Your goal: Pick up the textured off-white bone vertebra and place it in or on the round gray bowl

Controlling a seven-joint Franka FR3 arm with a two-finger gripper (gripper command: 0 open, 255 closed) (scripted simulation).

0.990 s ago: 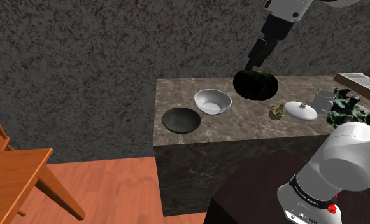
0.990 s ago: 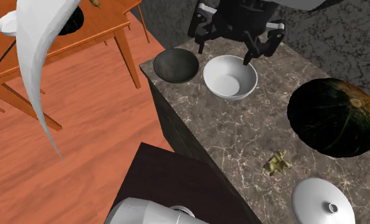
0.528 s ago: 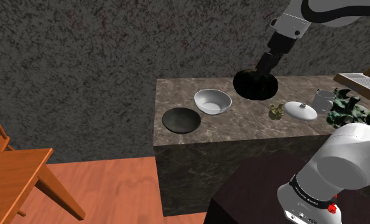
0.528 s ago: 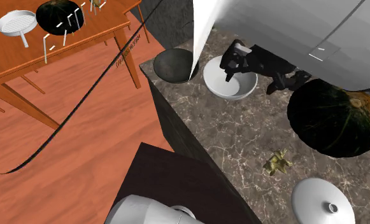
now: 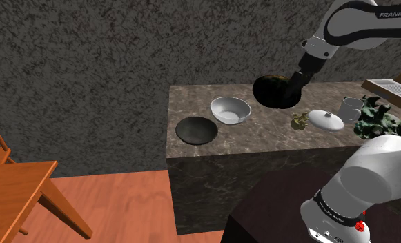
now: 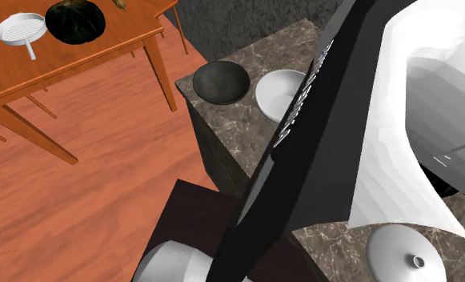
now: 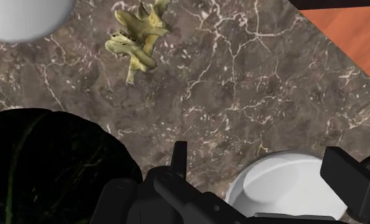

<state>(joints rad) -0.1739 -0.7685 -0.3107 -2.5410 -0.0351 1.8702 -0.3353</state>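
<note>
The vertebra (image 7: 137, 35), yellowish and knobbly, lies untouched on the marble worktop (image 7: 241, 83), well ahead of the hand (image 7: 263, 164) and near a white lid (image 7: 21, 16). The hand's fingers are spread and empty, with a dark squash (image 7: 49, 165) close beside them.

Arm (image 5: 363, 21): the base link (image 5: 363, 181) stands at the shoulder view's lower right. The white upper links cross that view's top right corner, lettering visible on the shell. The forearm slopes down and toward that view's left, ending in a dark wrist.

End effector (image 5: 292, 84): tilted, pointing down and toward the shoulder view's left. In the wrist view the end effector (image 7: 261, 159) has its two black fingers (image 7: 179, 156) spread well apart, with nothing clasped between them.

Second exterior view: one arm link (image 6: 414, 120) passes close to the camera, a white shell with a black lettered band.
</note>
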